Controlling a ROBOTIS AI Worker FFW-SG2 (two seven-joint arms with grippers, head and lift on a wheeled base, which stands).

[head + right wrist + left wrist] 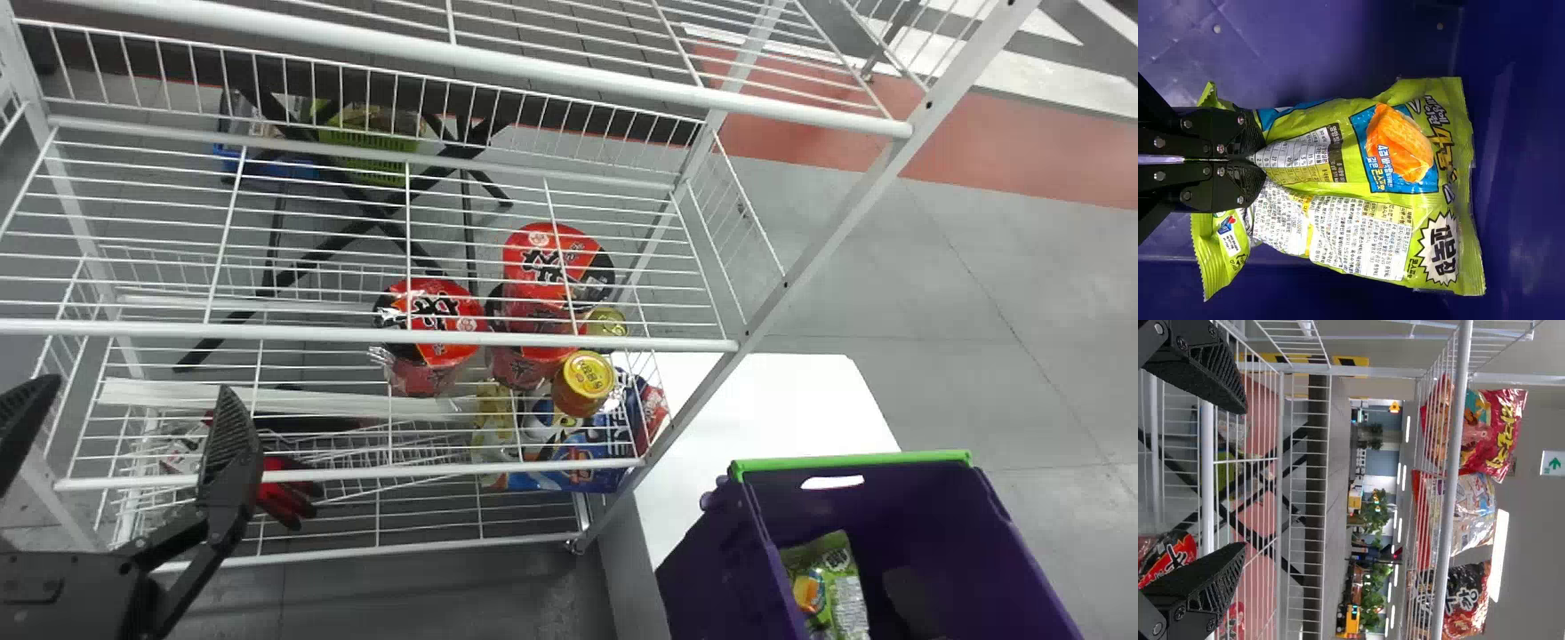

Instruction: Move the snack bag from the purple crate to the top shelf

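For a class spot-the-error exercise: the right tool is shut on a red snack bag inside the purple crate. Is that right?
The colour is wrong: the right wrist view shows the right tool shut on a green snack bag inside the purple crate.

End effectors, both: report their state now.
Left end effector: open, holding nothing.
Right end effector: closed on the snack bag.

"Where does the head camera look from?"
"Up high, forward and down over the wire rack, with the purple crate lower right in frame."
"And the wrist cameras?"
"Left looks across that wire rack, close by; right faces into the purple crate, close to the snack bag, which the head view shares."
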